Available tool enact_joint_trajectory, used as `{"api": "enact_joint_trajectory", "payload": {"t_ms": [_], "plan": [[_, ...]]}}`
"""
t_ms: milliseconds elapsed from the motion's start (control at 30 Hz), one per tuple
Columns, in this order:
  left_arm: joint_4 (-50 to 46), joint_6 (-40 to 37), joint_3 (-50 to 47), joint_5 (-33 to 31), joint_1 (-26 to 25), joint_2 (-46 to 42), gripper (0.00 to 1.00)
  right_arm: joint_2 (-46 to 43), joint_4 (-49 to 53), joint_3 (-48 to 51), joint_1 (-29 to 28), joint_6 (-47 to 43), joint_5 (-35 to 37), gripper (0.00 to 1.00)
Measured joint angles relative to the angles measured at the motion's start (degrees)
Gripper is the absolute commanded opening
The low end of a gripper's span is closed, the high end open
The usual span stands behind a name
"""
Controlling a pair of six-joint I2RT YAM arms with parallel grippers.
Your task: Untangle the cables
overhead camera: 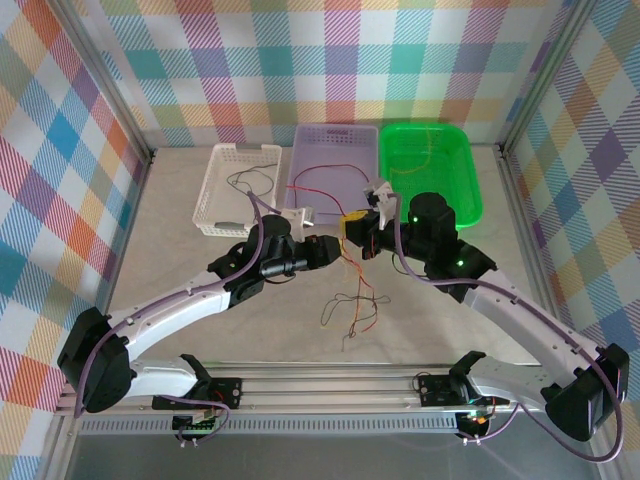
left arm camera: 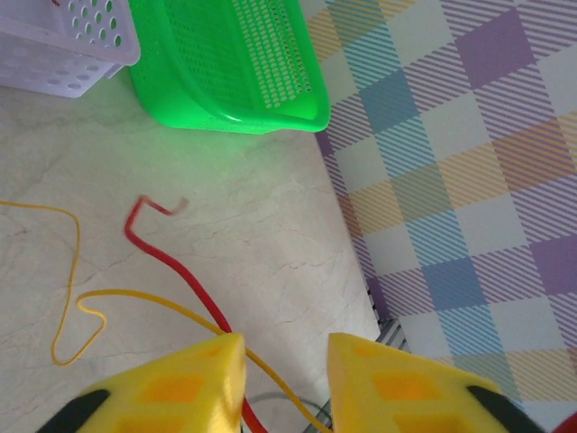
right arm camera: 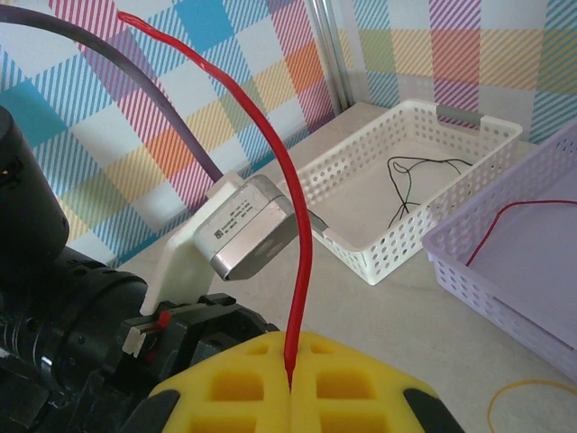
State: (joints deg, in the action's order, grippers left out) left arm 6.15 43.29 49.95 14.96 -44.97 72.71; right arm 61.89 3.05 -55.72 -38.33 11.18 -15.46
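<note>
Nearest the arm bases, the cables (overhead camera: 350,300) lie in a loose knot of red, yellow and dark strands on the table (overhead camera: 300,345), trailing up to where both arms meet just behind it; the right gripper (right arm camera: 290,374) is pressed fully closed on a red cable (right arm camera: 303,234), which rises from the seam of the pads nearly upright and curves away at its free end; the left gripper (left arm camera: 284,383) stands partly apart, a clear gap between its yellow pads, gripping nothing that I can see; a yellow cable (left arm camera: 135,292) and a red strand (left arm camera: 194,289) both run lengthwise into that gap from ahead and to one side, the red one hugging one pad; whether this strand is the one the other arm holds I cannot tell; my guess is that the left jaws must take one colour alone, so the risk is pinching both; farther back sit a white basket (overhead camera: 205,195) with a dark strand, a purple basket (overhead camera: 320,140) with a red one, and a green basket (overhead camera: 450,150); a silver box (right arm camera: 257,230) carries a small label, too fine to read
</note>
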Motion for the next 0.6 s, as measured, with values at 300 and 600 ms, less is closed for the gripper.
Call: {"api": "enact_joint_trajectory", "payload": {"t_ms": [300, 600], "plan": [[-0.2, -0.5, 0.0, 0.0, 0.0, 0.0, 0.03, -1.4, -1.0, 1.2, 0.1, 1.1, 3.3, 0.0], [-1.0, -0.9, -3.0, -0.4, -0.2, -3.6, 0.62, -2.8, -2.2, 2.4, 0.5, 1.9, 5.4, 0.0]]}}
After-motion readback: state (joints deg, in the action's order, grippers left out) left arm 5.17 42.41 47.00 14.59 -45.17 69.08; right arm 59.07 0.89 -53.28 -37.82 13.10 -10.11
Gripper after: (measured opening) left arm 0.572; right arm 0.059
